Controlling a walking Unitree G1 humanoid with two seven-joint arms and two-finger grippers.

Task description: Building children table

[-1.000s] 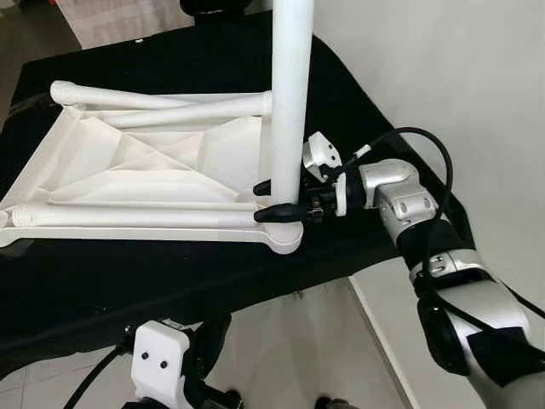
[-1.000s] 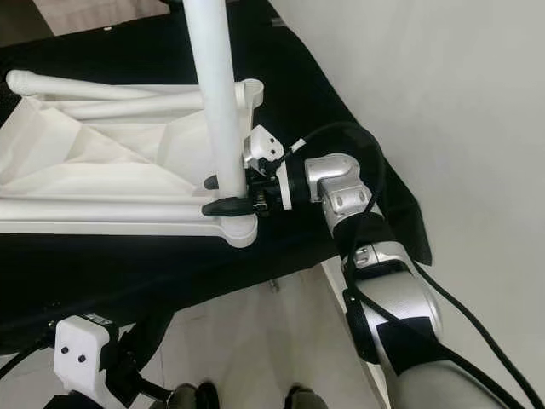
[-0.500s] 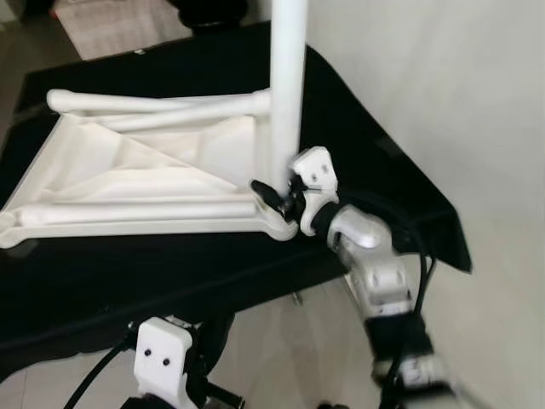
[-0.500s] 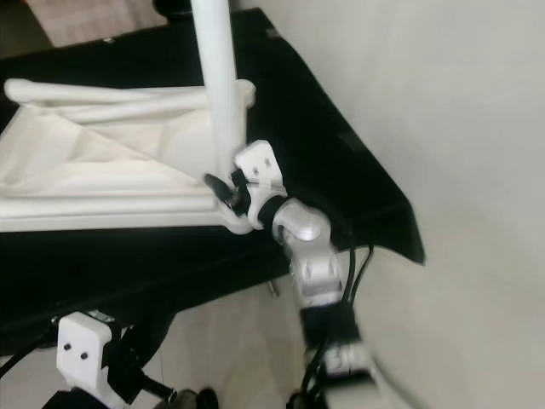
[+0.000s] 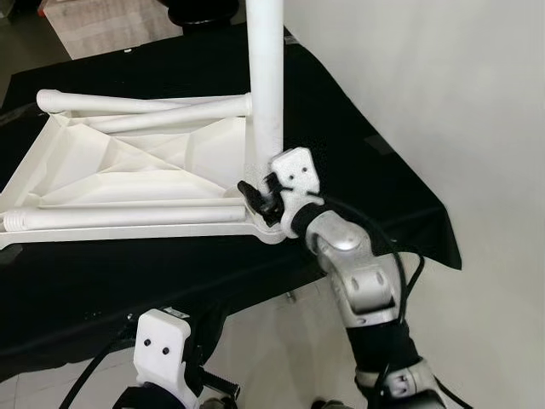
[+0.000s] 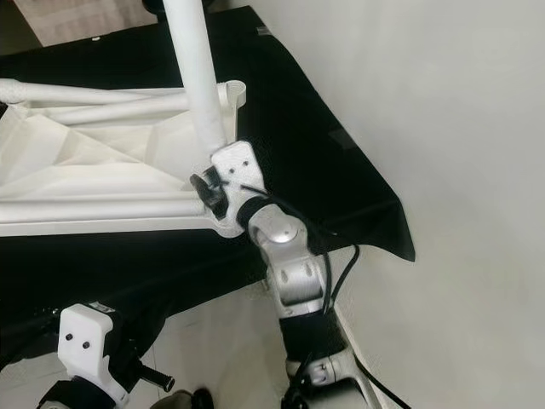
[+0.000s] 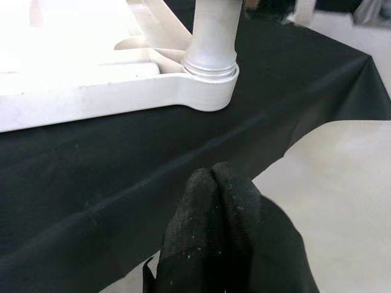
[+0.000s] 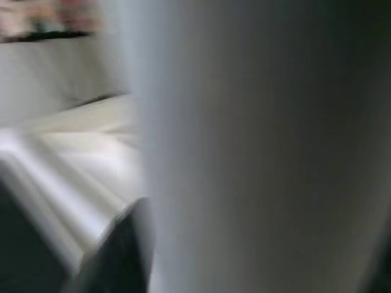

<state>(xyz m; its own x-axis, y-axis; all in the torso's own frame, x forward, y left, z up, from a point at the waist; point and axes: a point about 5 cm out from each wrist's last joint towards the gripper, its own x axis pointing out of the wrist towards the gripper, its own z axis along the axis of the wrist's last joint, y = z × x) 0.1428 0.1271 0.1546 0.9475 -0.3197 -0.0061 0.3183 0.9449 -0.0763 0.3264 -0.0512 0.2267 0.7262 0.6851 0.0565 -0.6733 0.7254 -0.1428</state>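
While the upturned white tabletop (image 5: 145,170) lies flat on the black cloth (image 5: 358,153), I have 1 table leg (image 5: 266,77) standing upright in its near right corner socket (image 7: 211,91), which sits close to the cloth's front edge. My right gripper (image 5: 257,201) is clamped on that leg low down, just above the socket, with its black fingers (image 6: 204,189) closed around the white tube. The right wrist view shows the tube pressed up close and blurred, which fits a tight hold.

What matters for me now is the leg's long axis: it runs straight up from the socket, square to the tabletop, and my right wrist comes at it from the side, across that axis. Any twisting or pressing has to go around or down along that vertical line, so I judge the right arm is the one to finish seating it.

My left gripper (image 7: 217,201) is held just in front of the cloth's edge and above it, fingers pressed together on nothing, facing the same corner from in front and well apart from it. At least 2 more legs (image 5: 128,215) lie loose along the tabletop's underside, nearer my left side, not yet fitted.
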